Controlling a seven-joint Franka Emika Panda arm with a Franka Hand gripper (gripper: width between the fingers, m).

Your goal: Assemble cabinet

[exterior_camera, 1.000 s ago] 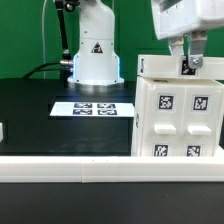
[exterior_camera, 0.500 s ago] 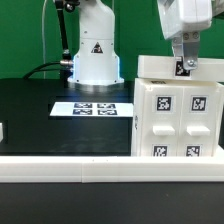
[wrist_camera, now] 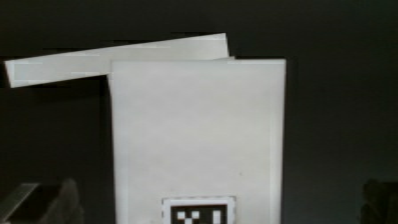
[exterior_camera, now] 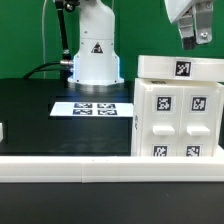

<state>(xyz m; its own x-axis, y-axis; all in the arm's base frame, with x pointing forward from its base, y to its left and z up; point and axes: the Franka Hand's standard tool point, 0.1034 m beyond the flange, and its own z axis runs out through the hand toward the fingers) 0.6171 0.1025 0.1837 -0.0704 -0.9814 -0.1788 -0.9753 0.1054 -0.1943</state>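
Near the middle of the exterior view, a flat marker board (exterior_camera: 93, 108) lies on the black table (exterior_camera: 40, 115), with the robot's white base (exterior_camera: 94, 55) behind it. A white rail (exterior_camera: 70, 166) runs along the bottom of the frame. At the right stands the cabinet (exterior_camera: 180, 115) — a tall white box, upright, its front tags facing the camera. One top slab sits crooked in the wrist view. At the upper right the gripper (exterior_camera: 193, 38) hangs above it, apart from it, holding nothing — it is fully open.
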